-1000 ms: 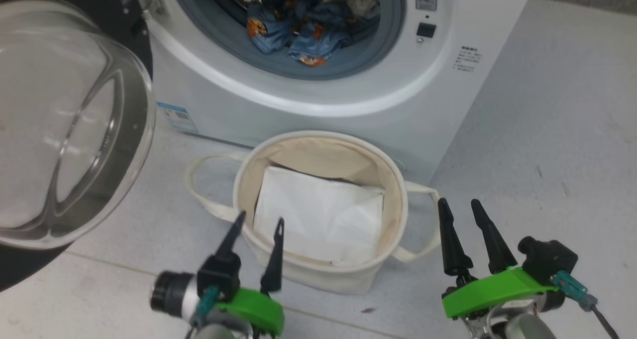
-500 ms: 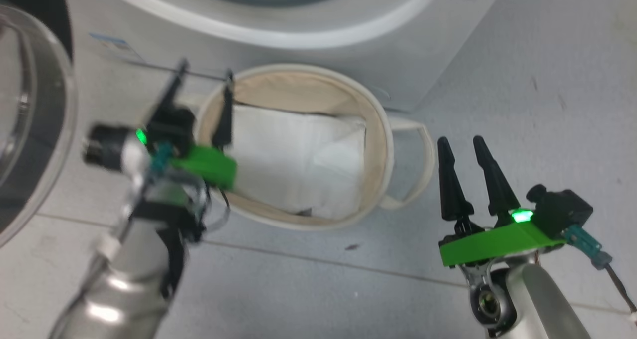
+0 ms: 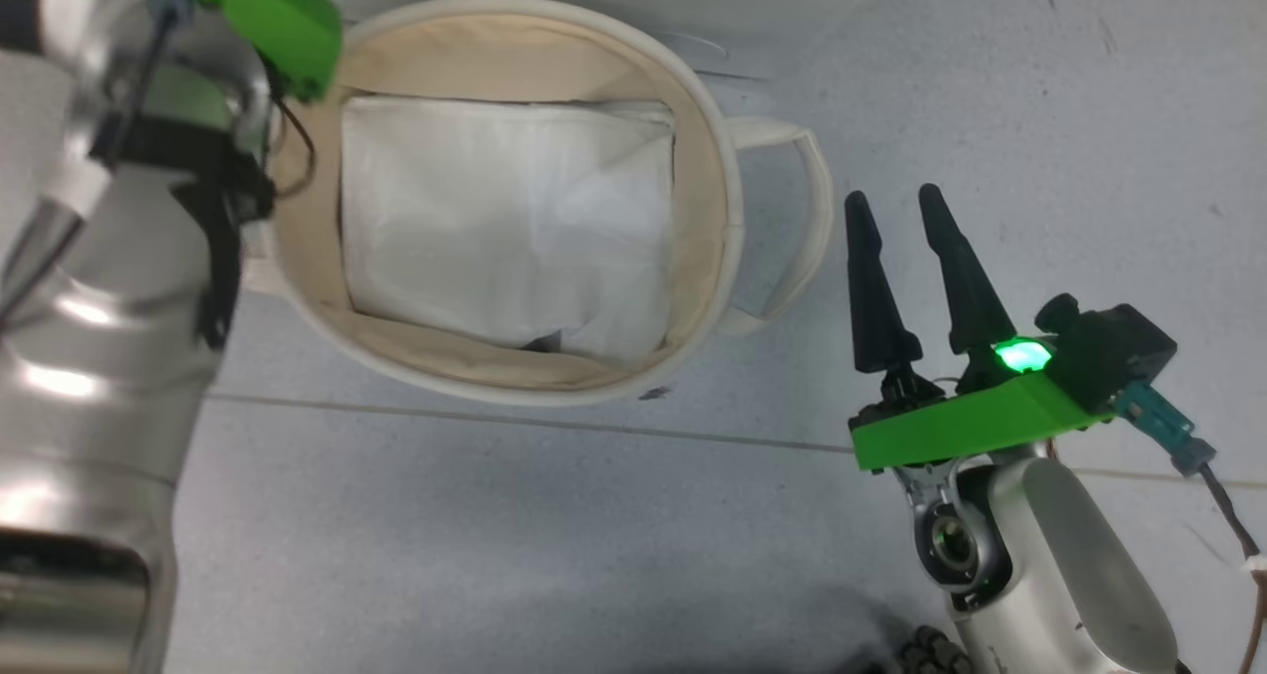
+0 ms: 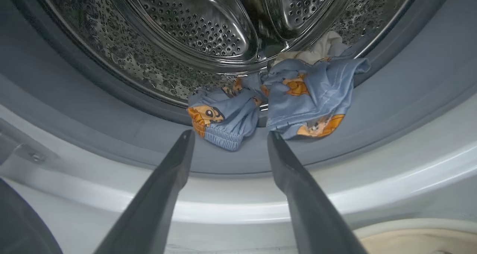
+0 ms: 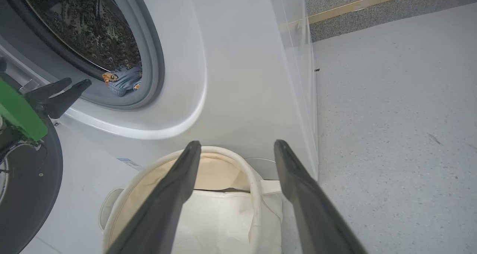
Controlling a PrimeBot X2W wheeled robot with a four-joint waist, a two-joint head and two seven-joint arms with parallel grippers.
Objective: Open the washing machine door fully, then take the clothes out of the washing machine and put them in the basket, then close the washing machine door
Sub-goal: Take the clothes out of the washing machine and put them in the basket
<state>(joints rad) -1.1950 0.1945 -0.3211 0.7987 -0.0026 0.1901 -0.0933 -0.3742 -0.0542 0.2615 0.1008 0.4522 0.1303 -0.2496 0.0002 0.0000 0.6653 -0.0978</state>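
Observation:
The washing machine (image 5: 238,60) stands with its drum mouth uncovered. The washing machine door (image 5: 33,194) is swung aside, its black rim at the lower left of the right wrist view. The clothes (image 4: 275,101), blue with orange cartoon faces, lie at the drum's front lip. My left gripper (image 4: 230,134) is open just outside the grey seal and points at them, touching nothing. It appears again as the left gripper (image 5: 76,83) before the mouth. The cream basket (image 3: 475,382) sits on the floor below the machine. My right gripper (image 3: 893,196) hangs open and empty to its right.
A plain white folded sheet (image 3: 505,219) lies flat in the basket. My left forearm (image 3: 89,337) crosses the basket's left side. Grey tiled floor (image 3: 594,535) spreads in front and to the right of the machine.
The head camera has tilted down, so most of the machine left that view. My left arm has moved forward from beside the basket to the drum mouth. The right gripper has moved a little.

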